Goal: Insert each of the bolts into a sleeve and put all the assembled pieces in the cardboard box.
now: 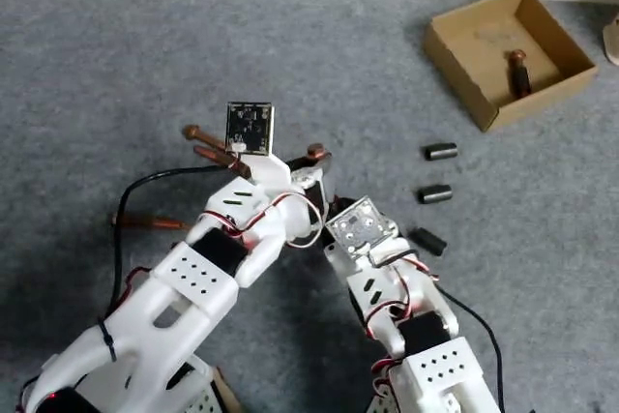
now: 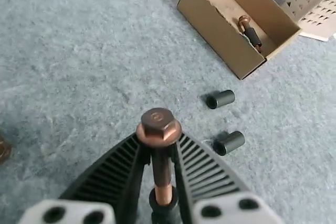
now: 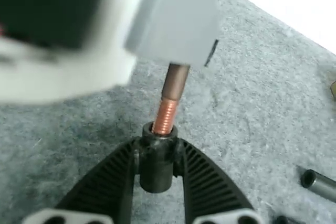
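The left hand (image 2: 159, 148) pinches a copper bolt (image 2: 159, 127) by its shank, the head just past its fingertips. The right hand (image 3: 156, 149) is pressed around a black sleeve (image 3: 156, 171), and the bolt's threaded tip sits at the sleeve's mouth, seemingly just entering. To seat it well, the shank should probably line up with the bore and go straight in while the right hand braces. The cardboard box (image 2: 210, 17) lies well ahead of the left hand, with two loose sleeves (image 2: 220, 98) between.

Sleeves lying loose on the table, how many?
3, in a row near the cardboard box: far sleeve, middle sleeve, near sleeve. More may be hidden.
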